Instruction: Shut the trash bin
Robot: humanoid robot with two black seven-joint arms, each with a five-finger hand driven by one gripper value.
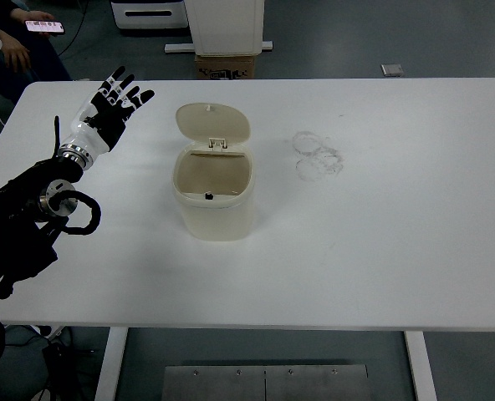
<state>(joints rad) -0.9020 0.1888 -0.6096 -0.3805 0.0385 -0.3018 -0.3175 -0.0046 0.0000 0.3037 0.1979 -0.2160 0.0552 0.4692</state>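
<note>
Cream plastic trash bin [213,199] with a hinged lid [213,124] sits on your white rectangular worktop [381,242], left of centre and roughly midway between the near and far edges. You can see its lid swung back and standing up behind the opening, so the bin is open and its pale interior is exposed, with a small dark spot low on the inner front wall. A small latch tab shows at the hinge line where lid meets body.

Your left robot hand [112,104], black and white with five fingers, is raised over the far left part of the worktop, well apart from the bin and to its left. Its fingers are spread and straight, palm facing the camera, gripping nothing. The black forearm runs back from it toward the left edge of the view, with a looped black cable near the wrist joint. Your right arm does not appear.

To the right of the bin, near the far half of the worktop, you will notice faint ring-shaped marks [317,155] on the surface. At the top left, a person's hand [15,52] rests beside a phone [44,27], beyond the worktop. A cardboard box [227,66] stands on the floor behind the far edge.
</note>
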